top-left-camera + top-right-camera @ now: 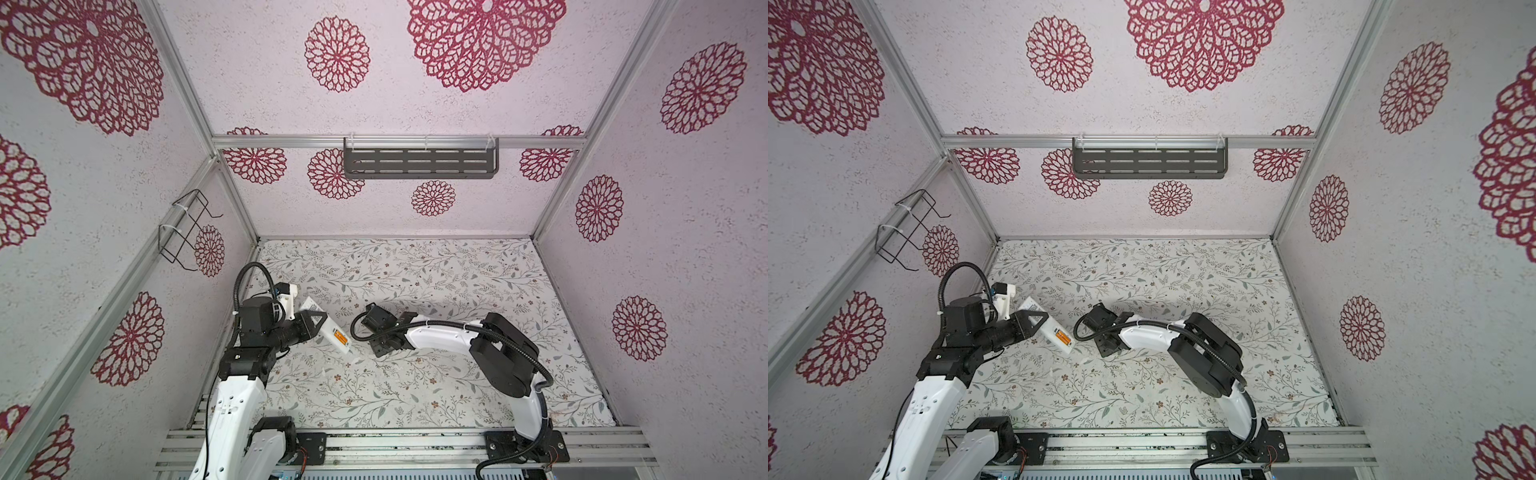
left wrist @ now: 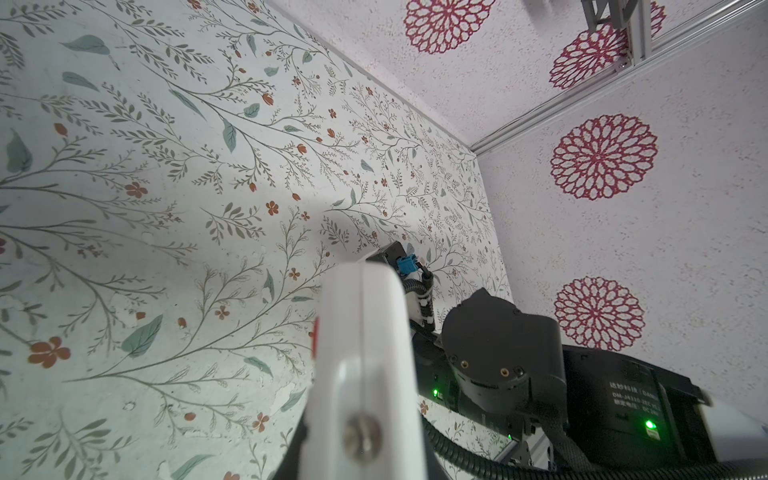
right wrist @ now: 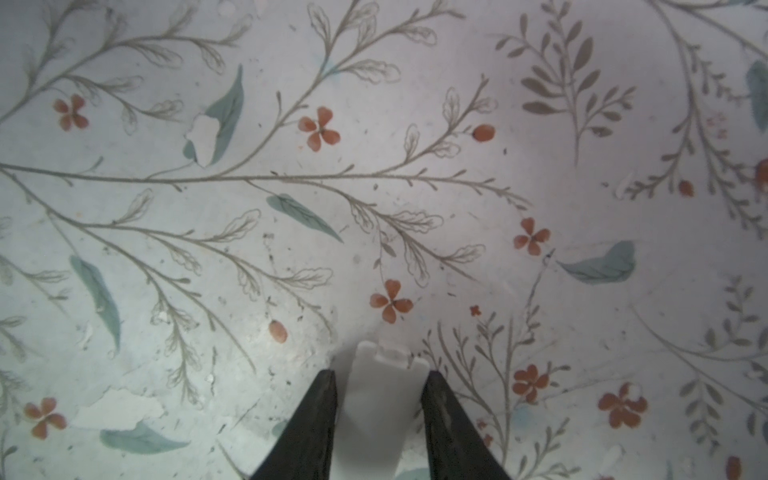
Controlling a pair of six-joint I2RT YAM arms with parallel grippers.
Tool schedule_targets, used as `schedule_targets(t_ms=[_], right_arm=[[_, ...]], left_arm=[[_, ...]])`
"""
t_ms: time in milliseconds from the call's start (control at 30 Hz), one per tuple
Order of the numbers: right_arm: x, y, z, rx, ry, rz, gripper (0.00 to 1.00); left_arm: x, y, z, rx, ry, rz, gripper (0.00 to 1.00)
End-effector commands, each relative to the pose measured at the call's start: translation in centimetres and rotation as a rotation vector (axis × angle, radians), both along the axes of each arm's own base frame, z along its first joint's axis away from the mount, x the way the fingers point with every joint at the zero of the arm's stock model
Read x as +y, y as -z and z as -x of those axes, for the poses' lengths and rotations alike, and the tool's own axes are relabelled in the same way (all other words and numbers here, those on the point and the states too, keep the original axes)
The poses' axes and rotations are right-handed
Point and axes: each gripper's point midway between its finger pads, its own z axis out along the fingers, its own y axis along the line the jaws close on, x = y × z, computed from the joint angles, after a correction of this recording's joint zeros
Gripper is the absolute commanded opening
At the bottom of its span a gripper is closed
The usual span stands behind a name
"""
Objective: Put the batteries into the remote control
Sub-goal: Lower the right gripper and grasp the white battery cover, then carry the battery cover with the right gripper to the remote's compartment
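In both top views my left gripper (image 1: 313, 322) (image 1: 1034, 322) is shut on the remote control (image 1: 332, 330) (image 1: 1054, 330), a slim white bar held aslant above the left of the table. Its plain back faces up, and the orange batteries (image 1: 340, 337) (image 1: 1062, 337) lie in the uncovered compartment. The left wrist view shows the remote control (image 2: 365, 353) end-on. My right gripper (image 1: 380, 352) (image 3: 380, 374) points down at the table just right of the remote. Its dark jaws stand open on either side of a small white battery cover (image 3: 376, 411), with a thin gap on one side.
The floral table top (image 1: 415, 395) has chipped pale patches. A dark slotted shelf (image 1: 419, 162) hangs on the back wall and a black wire rack (image 1: 187, 228) on the left wall. Patterned walls close in three sides.
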Motion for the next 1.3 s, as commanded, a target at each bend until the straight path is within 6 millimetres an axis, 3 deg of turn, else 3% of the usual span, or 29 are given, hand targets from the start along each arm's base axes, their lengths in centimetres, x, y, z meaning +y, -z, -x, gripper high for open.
schedule_targets(t_ms=[0, 167, 300, 600, 933, 1267], right_arm=[[-2.4, 1.5, 1.2, 0.028, 0.009, 0.108, 0.36], [-3.3, 1.8, 1.5, 0.012, 0.005, 0.15, 0.32], [-4.3, 1.6, 1.5, -0.011, 0.01, 0.161, 0.19], [-6.4, -0.8, 1.8, -0.087, 0.015, 0.082, 0.19], [-9.2, -5.0, 2.9, -0.201, -0.019, -0.137, 0.19], [-7.2, -11.3, 5.8, -0.325, -0.2, -0.501, 0.2]], left_arm=[[0.0, -1.3, -0.5, -0.058, 0.008, 0.005, 0.0], [0.0, -1.1, -0.6, -0.052, 0.008, 0.01, 0.0], [-0.3, -0.9, -0.6, -0.039, 0.018, 0.032, 0.0], [-2.0, 0.3, -0.7, 0.012, 0.045, 0.021, 0.0], [-7.4, 2.9, -0.9, 0.003, 0.136, 0.099, 0.0], [-12.3, 3.5, -0.6, -0.033, 0.333, 0.266, 0.0]])
